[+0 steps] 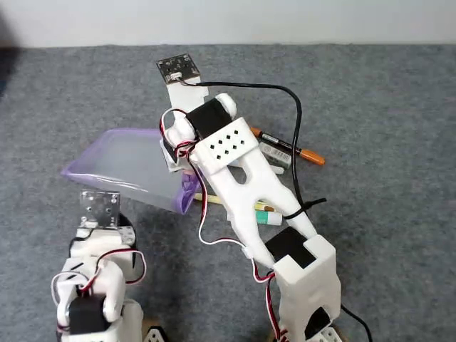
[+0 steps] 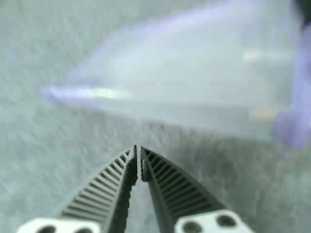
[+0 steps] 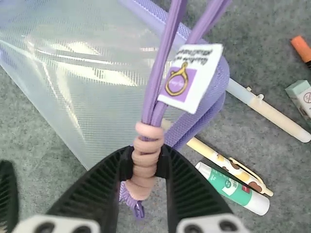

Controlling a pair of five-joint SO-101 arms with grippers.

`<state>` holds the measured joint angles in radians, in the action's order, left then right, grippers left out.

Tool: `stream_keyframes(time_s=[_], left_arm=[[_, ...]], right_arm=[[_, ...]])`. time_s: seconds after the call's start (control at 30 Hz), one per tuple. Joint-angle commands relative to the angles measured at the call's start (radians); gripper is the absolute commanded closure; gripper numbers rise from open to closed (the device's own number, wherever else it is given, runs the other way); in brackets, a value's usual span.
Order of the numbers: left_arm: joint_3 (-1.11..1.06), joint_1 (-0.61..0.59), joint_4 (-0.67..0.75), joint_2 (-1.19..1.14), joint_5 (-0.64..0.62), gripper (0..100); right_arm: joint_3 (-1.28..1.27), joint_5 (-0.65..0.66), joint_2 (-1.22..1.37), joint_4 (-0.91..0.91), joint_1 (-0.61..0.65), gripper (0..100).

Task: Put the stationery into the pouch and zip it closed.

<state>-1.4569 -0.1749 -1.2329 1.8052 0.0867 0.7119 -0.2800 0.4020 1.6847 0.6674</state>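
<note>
Covering most of the high view, a grey carpeted table [image 1: 385, 107] is hosting two white arms and a scatter of stationery. The right arm [image 1: 242, 178] is slanting from five o'clock up to the centre, its black cable looping out toward two o'clock. The pouch [image 1: 132, 167], translucent with purple trim, is sitting at about nine o'clock from the centre, its purple-edged end tucked under that arm's wrist. The left arm [image 1: 100, 278] is standing at seven o'clock, just below the pouch's near edge. The left gripper [image 2: 138, 156] is hovering over bare carpet near the pouch, its ribbed jaws pressed together on nothing. The right gripper [image 3: 145, 162] is pinching a pink coiled ring [image 3: 146, 141] wound around the pouch's doubled purple strap [image 3: 167, 58], which is carrying a white-and-purple label [image 3: 190, 70]. Outside the pouch, toward three o'clock from it, the stationery is lying on the carpet: a black marker [image 1: 285, 146] with an orange cap, a white pen [image 3: 267, 109], a cream patterned pen [image 3: 221, 160] and a green-and-white glue stick [image 3: 233, 187], the last two lying side by side, almost touching.
</note>
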Motion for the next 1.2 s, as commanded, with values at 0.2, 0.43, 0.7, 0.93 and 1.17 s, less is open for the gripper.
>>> stream_keyframes(time_s=[0.2,0.43,0.7,0.93,1.17], left_arm=[[0.163,0.123,0.009,0.009,-0.201,80],[0.162,0.178,0.011,0.009,-0.212,76],[0.128,0.226,0.025,0.009,-0.212,76],[0.067,0.164,0.049,0.009,-0.212,76],[0.016,0.112,0.069,0.011,-0.212,76]], right_arm=[[0.098,-0.055,-0.084,-0.056,0.008,99.1],[0.104,-0.057,-0.084,-0.056,0.035,99.1],[0.104,-0.055,-0.084,-0.120,0.082,99.1],[0.104,-0.055,-0.093,-0.087,0.107,99.1],[0.106,-0.057,-0.093,-0.028,0.108,99.1]])
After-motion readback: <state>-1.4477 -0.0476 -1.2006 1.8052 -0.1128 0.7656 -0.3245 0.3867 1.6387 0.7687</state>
